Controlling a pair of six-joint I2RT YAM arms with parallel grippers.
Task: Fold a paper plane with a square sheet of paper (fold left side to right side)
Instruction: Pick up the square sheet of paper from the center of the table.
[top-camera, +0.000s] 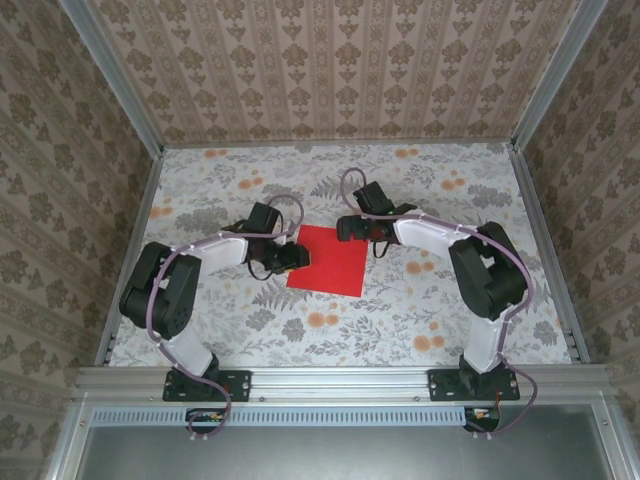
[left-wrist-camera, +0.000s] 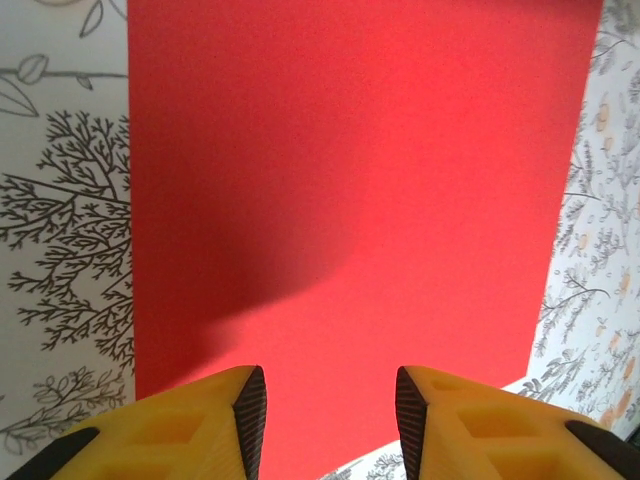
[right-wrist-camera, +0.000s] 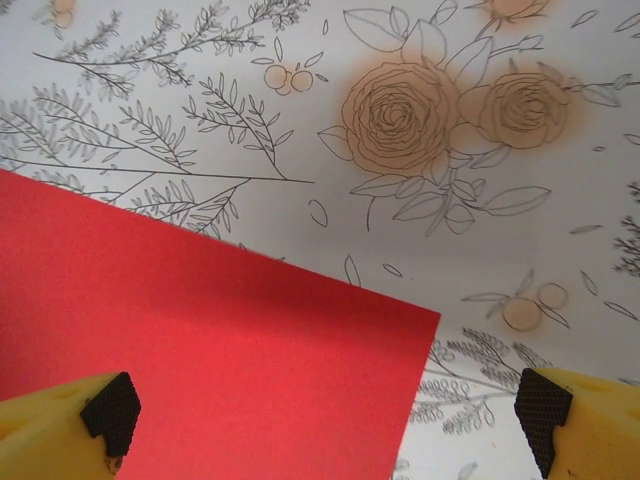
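At the middle of the surface (top-camera: 400, 310) the square sheet of paper (top-camera: 328, 260) lies flat, with the left end effector (left-wrist-camera: 330, 410), jaws partly apart, at its left edge, probably to lift it, and the right end effector (right-wrist-camera: 325, 415) spread wide over its far corner, likely to pin it.

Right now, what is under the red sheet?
The red sheet lies flat on the flowered tablecloth. The tablecloth shows around it; the part beneath is covered and cannot be seen.

Lab booth: aluminium frame (top-camera: 340, 381), wallpapered walls (top-camera: 340, 70)
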